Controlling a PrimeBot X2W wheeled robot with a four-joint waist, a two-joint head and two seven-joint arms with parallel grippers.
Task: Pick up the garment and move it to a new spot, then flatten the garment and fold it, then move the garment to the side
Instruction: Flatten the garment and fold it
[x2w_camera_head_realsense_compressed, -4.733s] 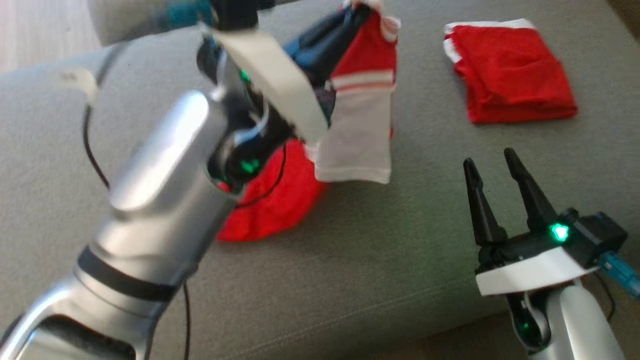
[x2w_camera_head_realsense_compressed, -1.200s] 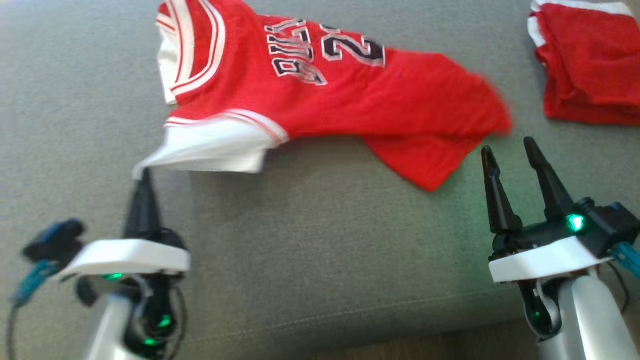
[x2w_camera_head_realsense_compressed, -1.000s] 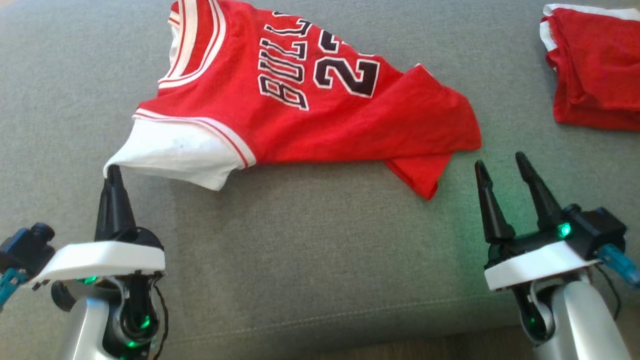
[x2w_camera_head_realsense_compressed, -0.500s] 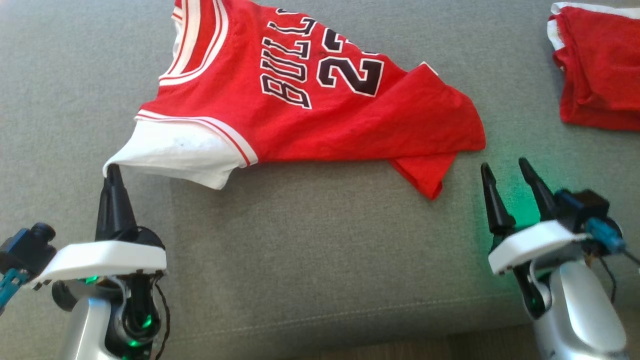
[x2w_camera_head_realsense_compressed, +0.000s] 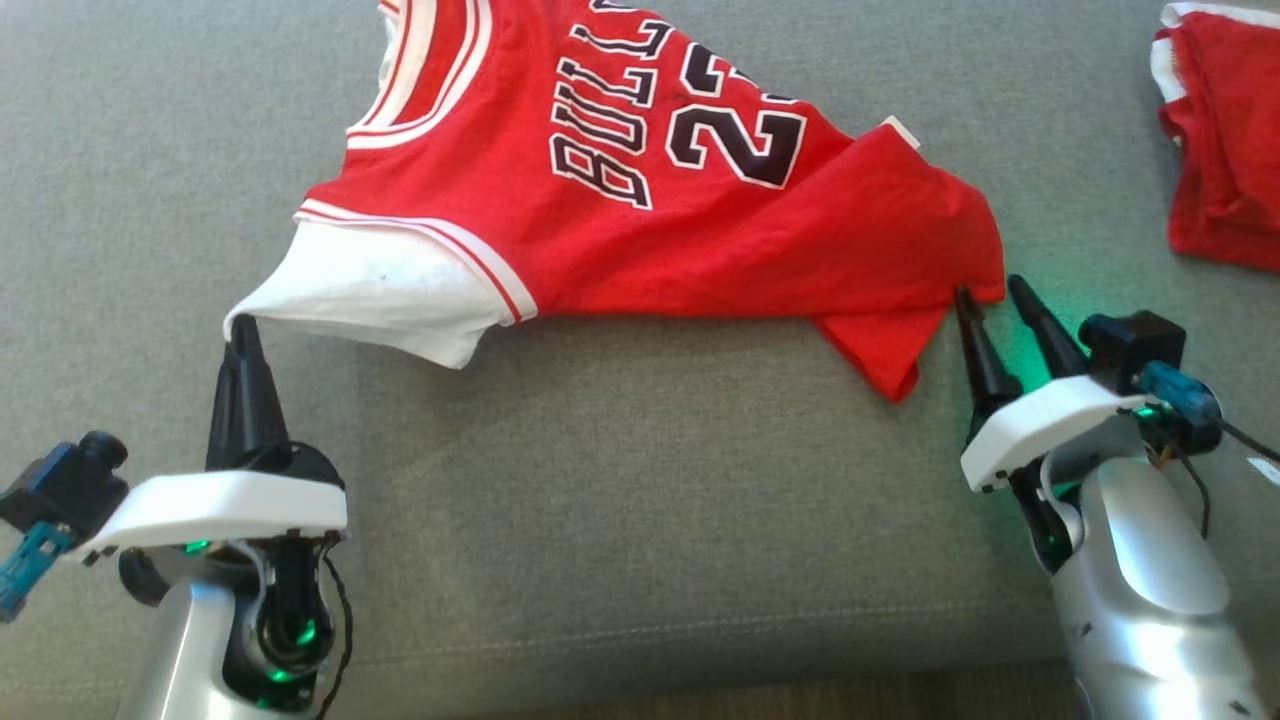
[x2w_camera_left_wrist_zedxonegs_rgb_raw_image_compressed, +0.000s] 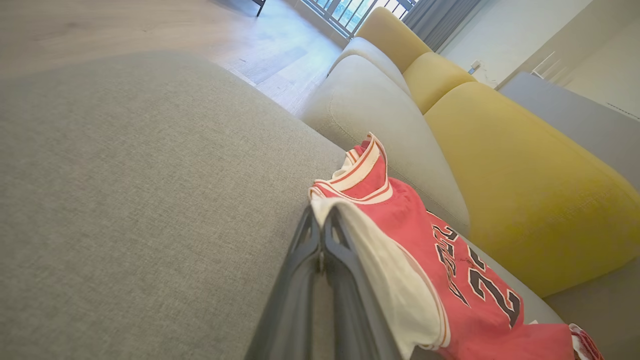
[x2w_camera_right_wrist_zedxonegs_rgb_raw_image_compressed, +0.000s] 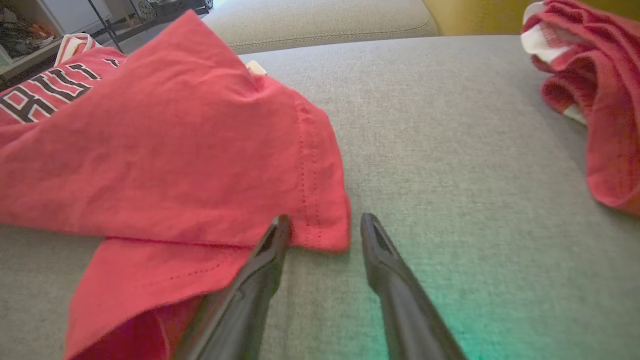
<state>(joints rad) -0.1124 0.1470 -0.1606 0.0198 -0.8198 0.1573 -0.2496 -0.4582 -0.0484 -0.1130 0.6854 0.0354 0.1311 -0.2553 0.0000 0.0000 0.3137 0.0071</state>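
With the left fingers (x2w_camera_head_realsense_compressed: 247, 410) clenched on a sleeve (x2w_camera_head_realsense_compressed: 390, 300), the right fingers (x2w_camera_head_realsense_compressed: 985, 365), parted, have just reached the shirt's (x2w_camera_head_realsense_compressed: 650, 200) hem (x2w_camera_right_wrist_zedxonegs_rgb_raw_image_compressed: 325, 235) for flattening.

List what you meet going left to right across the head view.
left gripper, shut on the white sleeve → red Bulls jersey body → right gripper, open at the jersey's hem corner → second red-and-white garment at the right edge.
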